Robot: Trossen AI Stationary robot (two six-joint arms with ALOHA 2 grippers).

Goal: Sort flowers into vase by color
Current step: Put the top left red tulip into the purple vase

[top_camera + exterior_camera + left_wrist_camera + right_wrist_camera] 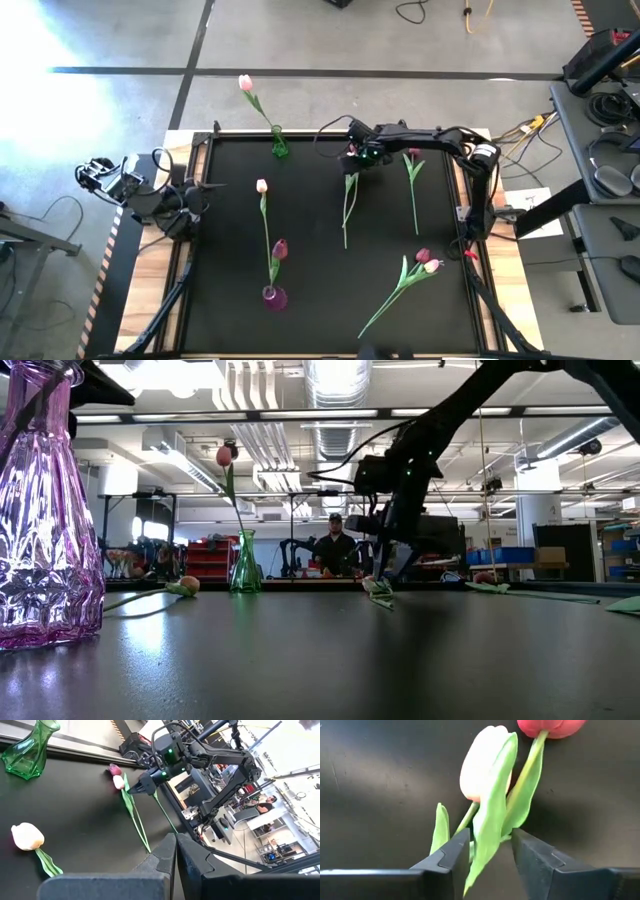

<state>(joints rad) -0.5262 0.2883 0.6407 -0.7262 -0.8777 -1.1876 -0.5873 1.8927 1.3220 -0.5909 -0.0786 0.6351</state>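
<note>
right gripper (487, 855) open, pale tulip (482, 765) stem between jaws | near mat's far edge | left gripper (175, 860) closed, parked left

My right arm reaches across the far side of the table; my right gripper (352, 160) points down, fingers (451, 855) parted. My left gripper (205, 187) waits at the left edge, fingers together.

Matte black worktop (320, 300) with pale wood edging. Green glass vase (279, 143) holding a pink-white tulip (245, 83); ribbed purple glass vase (273, 296) holding a dark magenta tulip (280, 249). Stems green. Dark claw fingers (445, 865).
</note>
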